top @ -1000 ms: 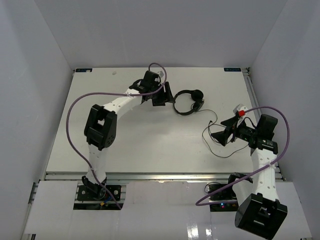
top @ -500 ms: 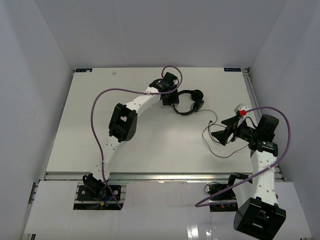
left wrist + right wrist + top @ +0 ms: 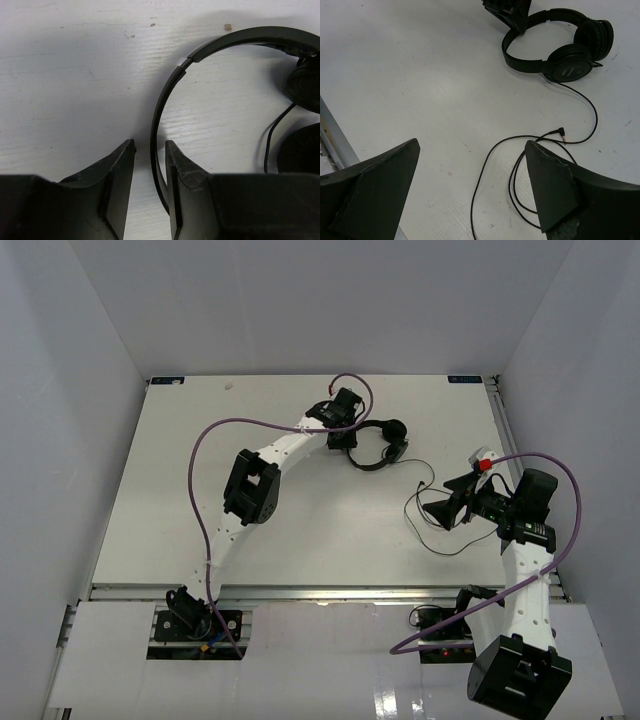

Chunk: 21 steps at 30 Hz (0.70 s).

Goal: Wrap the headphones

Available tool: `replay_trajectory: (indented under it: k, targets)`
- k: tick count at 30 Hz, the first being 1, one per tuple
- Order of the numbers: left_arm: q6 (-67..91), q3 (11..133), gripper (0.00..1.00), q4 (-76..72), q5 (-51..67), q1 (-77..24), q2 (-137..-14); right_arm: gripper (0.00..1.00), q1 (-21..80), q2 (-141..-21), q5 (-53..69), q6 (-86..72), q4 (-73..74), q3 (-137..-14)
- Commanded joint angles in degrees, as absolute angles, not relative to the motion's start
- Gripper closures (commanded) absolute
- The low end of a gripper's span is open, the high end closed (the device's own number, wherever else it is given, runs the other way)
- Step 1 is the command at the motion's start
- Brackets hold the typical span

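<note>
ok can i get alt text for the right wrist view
Black headphones lie on a white table at the top, their thin cable trailing down in loose loops. The right tool is wide open and empty, its dark fingers framing the bottom corners; the left tool sits at the headband.

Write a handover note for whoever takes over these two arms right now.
Left gripper: nearly closed, straddling the thin headband of the small black over-ear headphones, apparently not clamped.
Right gripper: wide open above the long thin black cable, holding nothing.
Headphones lie flat on the white table; cable sprawls in loose loops, plug free.
Done: nothing wrapped. Left: grip the headband, wind the cable.
</note>
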<state>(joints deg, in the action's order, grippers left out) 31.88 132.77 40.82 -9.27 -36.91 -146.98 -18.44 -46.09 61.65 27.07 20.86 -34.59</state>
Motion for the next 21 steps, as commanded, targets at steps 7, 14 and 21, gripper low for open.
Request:
replay_trajectory:
  k: [7, 14, 21]
  targets:
    - [29.0, 135.3, 0.68, 42.2, -7.0, -37.2, -150.2, 0.08, -19.2, -45.5, 61.5, 26.2, 18.9, -34.7]
    - [28.5, 134.3, 0.74, 41.8, -4.9, -37.6, -150.3, 0.09, -20.8, -45.9, 62.5, 26.1, 18.5, -33.9]
    - [28.8, 129.7, 0.96, 40.2, -5.0, -38.5, -147.7, 0.09, -23.4, -46.2, 67.9, 26.8, 18.3, -32.6]
